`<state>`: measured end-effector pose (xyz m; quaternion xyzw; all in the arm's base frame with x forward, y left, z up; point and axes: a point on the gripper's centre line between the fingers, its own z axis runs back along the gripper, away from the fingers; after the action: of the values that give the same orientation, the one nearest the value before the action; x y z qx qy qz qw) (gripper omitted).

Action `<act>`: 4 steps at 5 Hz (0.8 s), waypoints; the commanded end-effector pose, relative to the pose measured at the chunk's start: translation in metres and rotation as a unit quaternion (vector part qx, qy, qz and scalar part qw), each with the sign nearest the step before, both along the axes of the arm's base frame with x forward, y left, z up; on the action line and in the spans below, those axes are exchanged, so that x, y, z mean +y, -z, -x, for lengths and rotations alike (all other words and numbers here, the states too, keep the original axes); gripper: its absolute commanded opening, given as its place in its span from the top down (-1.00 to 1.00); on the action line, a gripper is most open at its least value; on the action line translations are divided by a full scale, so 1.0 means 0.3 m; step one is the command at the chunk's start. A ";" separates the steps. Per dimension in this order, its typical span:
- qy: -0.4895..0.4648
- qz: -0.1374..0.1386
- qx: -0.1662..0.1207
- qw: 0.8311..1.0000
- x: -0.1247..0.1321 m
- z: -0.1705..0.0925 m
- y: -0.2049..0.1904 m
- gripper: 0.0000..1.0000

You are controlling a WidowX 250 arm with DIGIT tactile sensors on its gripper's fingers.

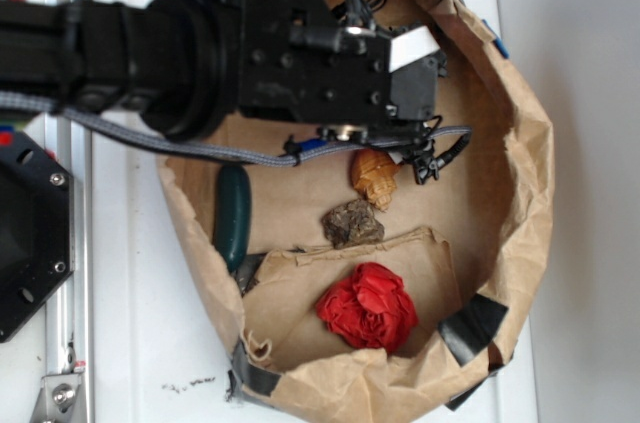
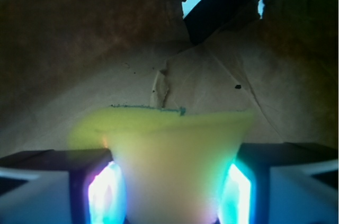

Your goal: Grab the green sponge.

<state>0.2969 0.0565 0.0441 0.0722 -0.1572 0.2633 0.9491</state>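
Green sponge (image 2: 169,150) sits right between my claw's (image 2: 172,195) two pads in the wrist view, and the claw is squeezed shut on it. It flares wide at 12 o'clock and is pinched narrow at 6 o'clock, so I think it is soft foam. It is mostly yellow with a thin green line on the far edge. From outside, the arm hides the sponge. The crinkly brown paper bag (image 1: 520,143) holds an orange-brown shell (image 1: 375,176), a rough grey rock (image 1: 352,224), a red flower (image 1: 368,307) and a smooth dark green cucumber (image 1: 233,213), all toward 6 o'clock from the claw.

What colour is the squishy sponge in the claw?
Mostly yellow foam sponge with a thin green edge; the wrist view shows it best.
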 end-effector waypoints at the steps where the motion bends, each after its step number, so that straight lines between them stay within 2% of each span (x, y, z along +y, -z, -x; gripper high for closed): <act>1: 0.006 -0.003 -0.024 1.000 0.009 -0.008 -0.055 1.00; 2: 0.007 -0.002 -0.019 1.000 0.004 -0.012 -0.055 1.00; 3: 0.039 0.017 0.002 0.999 -0.039 0.009 -0.131 1.00; 4: 0.112 0.035 0.069 0.991 -0.120 0.067 -0.265 1.00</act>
<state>0.2696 0.0164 0.1039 0.0430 -0.0588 0.1586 0.9847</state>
